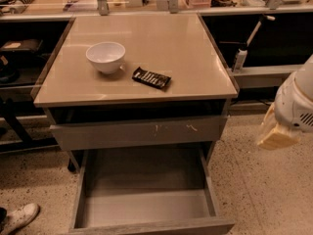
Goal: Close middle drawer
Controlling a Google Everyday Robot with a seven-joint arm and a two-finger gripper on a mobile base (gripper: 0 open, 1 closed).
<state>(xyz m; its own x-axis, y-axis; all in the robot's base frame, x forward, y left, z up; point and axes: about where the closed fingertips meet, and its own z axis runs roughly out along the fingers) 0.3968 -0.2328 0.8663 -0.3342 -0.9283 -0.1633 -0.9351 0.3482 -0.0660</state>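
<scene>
The middle drawer (pixel 146 207) is the wide, shallow grey drawer pulled far out at the bottom of the cabinet. Its smooth grey floor is bare, and its plain front edge (pixel 151 226) lies near the bottom of the view. Above it is a taller grey drawer front (pixel 139 131) with pale scratch marks, which is pushed in. My gripper (pixel 276 133), on a white arm (pixel 296 104), hangs at the right of the cabinet. It is level with the scratched front and apart from the drawer, touching nothing.
A white bowl (pixel 105 57) and a black snack bar (pixel 151 78) lie on the beige cabinet top (pixel 171 43). Dark shelves stand on both sides. A spray bottle (pixel 239 58) is at the back right, and a white shoe (pixel 19 217) is on the speckled floor at the left.
</scene>
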